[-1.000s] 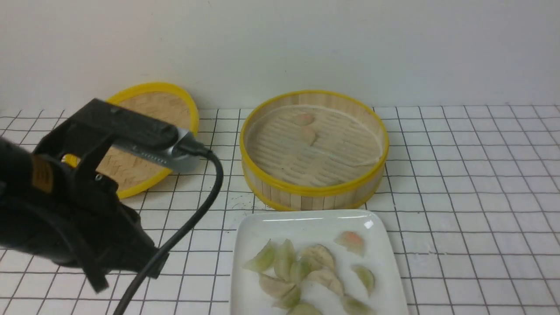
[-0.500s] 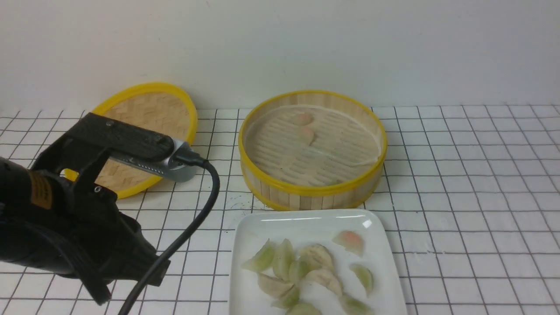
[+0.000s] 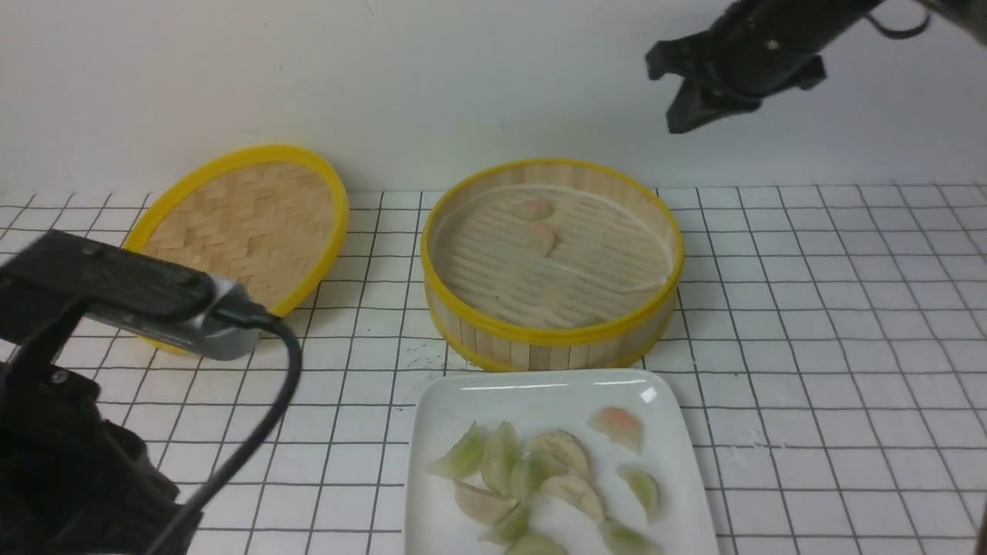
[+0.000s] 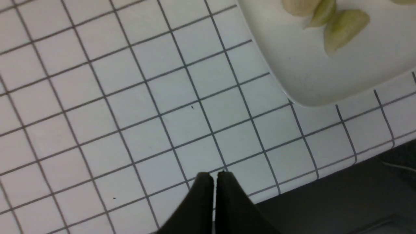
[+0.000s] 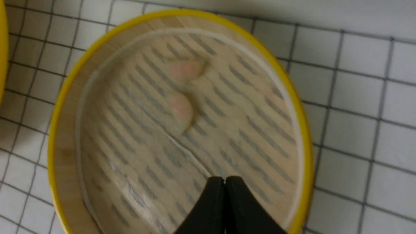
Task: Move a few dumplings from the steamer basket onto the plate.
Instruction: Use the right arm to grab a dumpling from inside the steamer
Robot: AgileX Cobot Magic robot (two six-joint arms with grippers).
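Observation:
The steamer basket (image 3: 552, 336) stands mid-table with two pinkish dumplings (image 3: 533, 209) on its slatted floor. In front of it the plate (image 3: 540, 397) holds several green, beige and pink dumplings (image 3: 501, 455). My right gripper (image 3: 680, 123) hangs high above the basket's far right, shut and empty. Its wrist view looks down on the basket (image 5: 175, 13) and both dumplings (image 5: 181, 110), with the gripper (image 5: 225, 180) shut. My left gripper (image 4: 214, 177) is shut and empty over bare tiles beside the plate's corner (image 4: 308, 81); its fingertips are hidden in the front view.
The shallow woven lid (image 3: 247, 223) lies at the back left, partly behind my left arm's wrist camera (image 3: 162, 316). The table's near edge (image 4: 357, 195) runs close to the left gripper. A white wall closes the back.
My left arm has drawn back toward the lower left, uncovering the lid. My right arm has come into view at the top right, above the basket.

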